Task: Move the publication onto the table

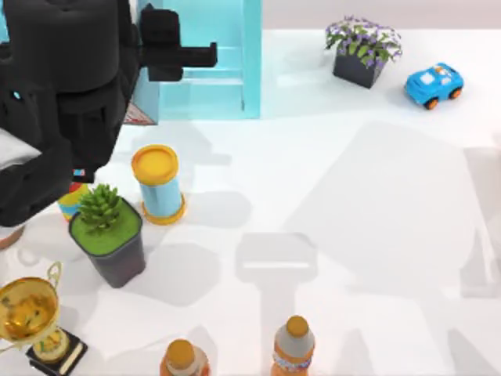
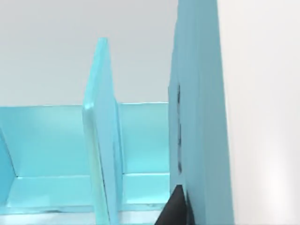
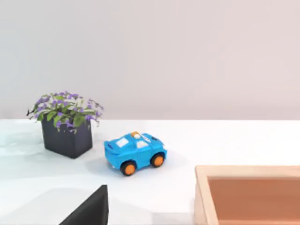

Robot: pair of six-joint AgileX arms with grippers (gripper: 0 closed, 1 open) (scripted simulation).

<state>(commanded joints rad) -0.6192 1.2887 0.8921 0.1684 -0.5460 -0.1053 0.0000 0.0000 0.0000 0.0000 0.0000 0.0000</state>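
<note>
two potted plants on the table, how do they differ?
The spiky green succulent in its tall dark grey pot stands on the table's left side, near the front; the purple-flowered plant in its low dark pot stands far right at the back, beside the blue toy car. One bears leaves alone, the other flowers. Both stand upright.

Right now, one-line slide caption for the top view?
Left arm's gripper reaches into the light-blue shelf unit at the white table's far edge, amid potted plants, toy car, trophy and bottles.
</note>
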